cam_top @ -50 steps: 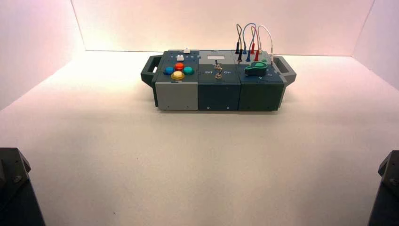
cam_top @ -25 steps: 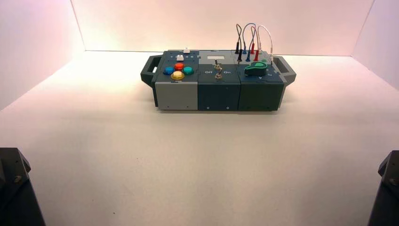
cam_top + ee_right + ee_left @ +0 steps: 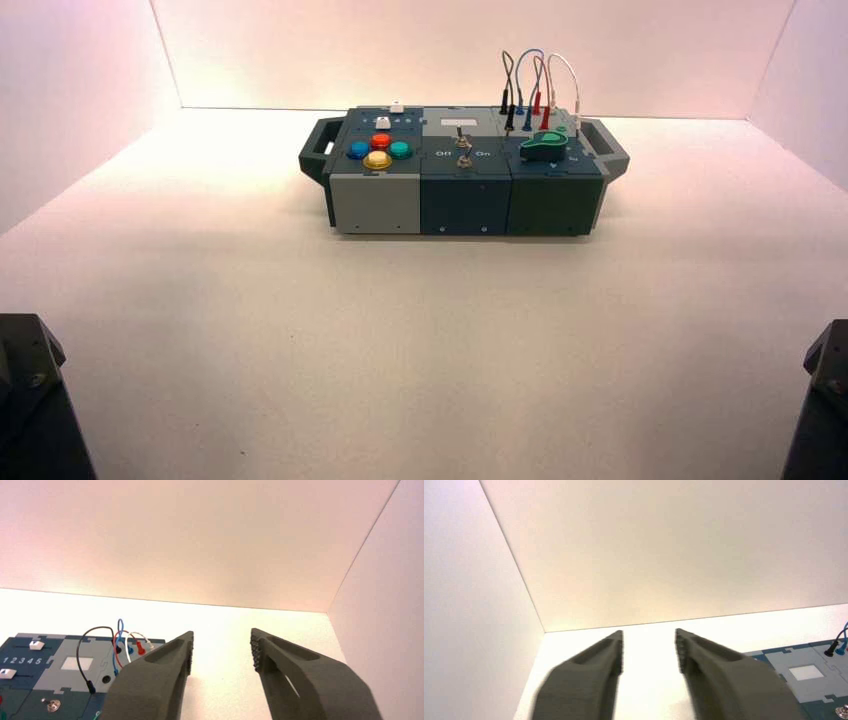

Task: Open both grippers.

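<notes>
My left gripper [image 3: 649, 650] is open and empty, its two dark fingers apart, held above the table to the left of the box. My right gripper [image 3: 221, 650] is open and empty too, held to the right of the box. In the high view only the dark arm bases show at the bottom left corner [image 3: 30, 400] and the bottom right corner [image 3: 825, 400]. The box [image 3: 465, 175] stands at the far middle of the table, far from both grippers.
The box bears coloured round buttons [image 3: 378, 150] on its left, toggle switches [image 3: 463, 145] in the middle, a green knob [image 3: 543, 147] and looped wires [image 3: 535, 85] on its right. White walls enclose the table on three sides.
</notes>
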